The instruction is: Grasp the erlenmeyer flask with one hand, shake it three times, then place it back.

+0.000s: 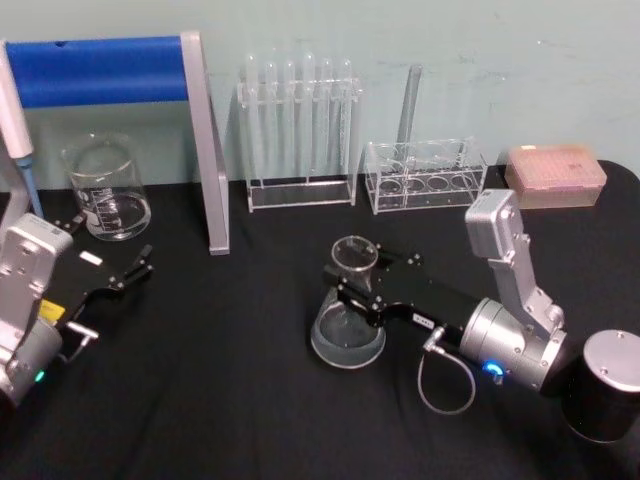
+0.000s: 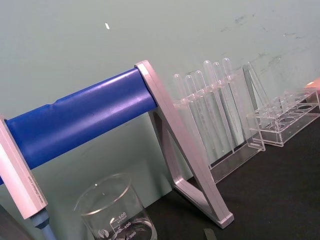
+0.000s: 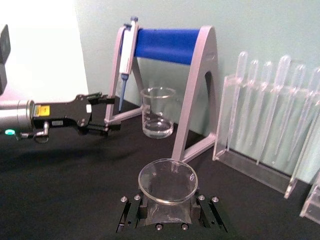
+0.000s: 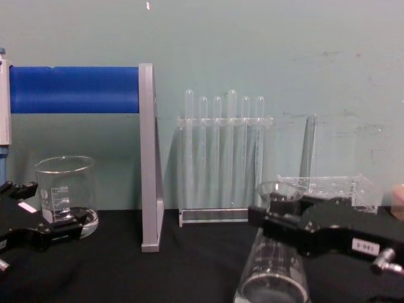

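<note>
a black cloth covers the table. at its back left stands a grey stand with a thick blue bar across the top, and a rack of test tubes sits just to the right of it against the wall.

the right gripper reaches in from the right to the middle of the table. its jaws stand on either side of the flask's neck and press against the glass, so it has hold of the flask just under the rim. the left gripper is held above the left edge of the table, near the beaker. its fingers are spread wide with nothing between them.

the flask is near the centre of the table, in front of the racks and well apart from the stand. it is clear glass and cone shaped, with a wide round base, sloping sides and a short narrow neck that flares into a round open rim. it is upright, and its base looks to be just off the cloth. faint white marks show on its side in the chest view.

the beaker, straight-sided with printed marks, stands under the blue bar at the back left.
</note>
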`<state>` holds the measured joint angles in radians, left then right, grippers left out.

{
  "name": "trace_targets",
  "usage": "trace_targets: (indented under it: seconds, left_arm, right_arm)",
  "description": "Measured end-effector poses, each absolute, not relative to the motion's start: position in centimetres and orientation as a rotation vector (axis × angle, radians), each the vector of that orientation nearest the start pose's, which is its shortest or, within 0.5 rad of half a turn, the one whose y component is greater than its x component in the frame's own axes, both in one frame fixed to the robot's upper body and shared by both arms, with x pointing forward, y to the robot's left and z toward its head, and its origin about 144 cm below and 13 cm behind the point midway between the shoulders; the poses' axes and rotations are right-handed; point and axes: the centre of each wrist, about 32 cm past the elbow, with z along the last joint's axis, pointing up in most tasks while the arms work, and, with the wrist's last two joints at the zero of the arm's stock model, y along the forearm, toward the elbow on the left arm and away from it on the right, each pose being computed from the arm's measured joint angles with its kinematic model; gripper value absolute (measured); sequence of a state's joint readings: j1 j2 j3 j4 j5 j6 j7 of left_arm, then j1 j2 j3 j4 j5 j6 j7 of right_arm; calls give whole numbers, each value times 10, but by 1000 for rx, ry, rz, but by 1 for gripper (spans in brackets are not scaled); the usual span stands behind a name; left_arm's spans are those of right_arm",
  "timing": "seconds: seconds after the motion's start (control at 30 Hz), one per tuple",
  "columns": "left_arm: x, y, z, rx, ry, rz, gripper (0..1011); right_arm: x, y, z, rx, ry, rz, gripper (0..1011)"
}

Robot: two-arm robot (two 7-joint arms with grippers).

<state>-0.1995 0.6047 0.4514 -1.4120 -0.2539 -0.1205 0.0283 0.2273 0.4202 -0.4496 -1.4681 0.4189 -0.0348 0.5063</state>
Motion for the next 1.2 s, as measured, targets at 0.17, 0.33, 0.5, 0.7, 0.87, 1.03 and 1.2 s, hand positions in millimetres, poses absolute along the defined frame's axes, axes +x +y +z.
trace_targets:
  seconds: [0.17, 0.33, 0.5, 0.7, 0.87, 1.03, 1.2]
  left_arm:
    - [489, 310, 1140, 304, -285, 1248, 1001]
    - [489, 310, 1140, 304, -285, 1248, 1001]
    - [489, 310, 1140, 304, -285, 1248, 1001]
    - [489, 310, 1140, 304, -285, 1248, 1001]
    - [489, 310, 1140, 304, -285, 1248, 1001]
    - [489, 310, 1140, 304, -285, 1248, 1001]
    - [489, 310, 1140, 304, -285, 1248, 1001]
  right_arm:
    - [495, -236, 1170, -42, -35, -718, 449]
    - [492, -237, 1181, -22, -50, -728, 449]
    - [491, -239, 1187, -8, -58, -737, 449]
    - [491, -239, 1188, -7, -56, -744, 449]
    - [491, -237, 1188, -6, -55, -757, 449]
    - [489, -230, 1189, -9, -57, -759, 449]
    - [486, -220, 1190, -12, -60, -735, 449]
